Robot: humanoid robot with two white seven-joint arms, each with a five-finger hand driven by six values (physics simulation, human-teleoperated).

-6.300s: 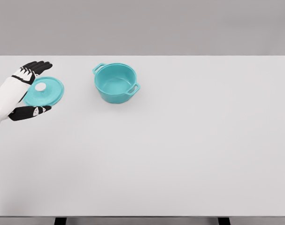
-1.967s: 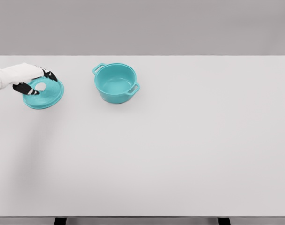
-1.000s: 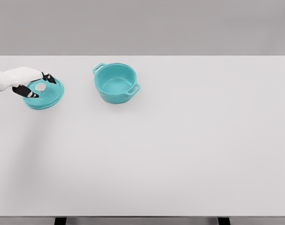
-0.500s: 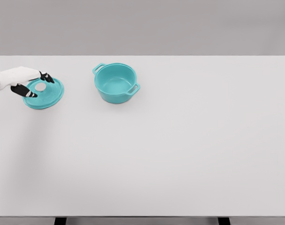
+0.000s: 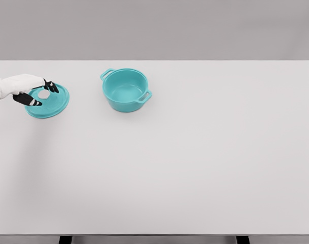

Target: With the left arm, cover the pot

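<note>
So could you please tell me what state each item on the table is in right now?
pot: upright, uncovered, nothing visible inside.
lid: off the pot, knob up, left of it.
left hand: fingers around the lid's white knob; whether they grip it is unclear.

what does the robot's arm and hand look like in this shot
Only the left arm shows, at the left edge. Its forearm is a smooth white shell with a grey band at the picture's edge. The left hand has a white back and black fingers with small white marks. No cables visible.
</note>
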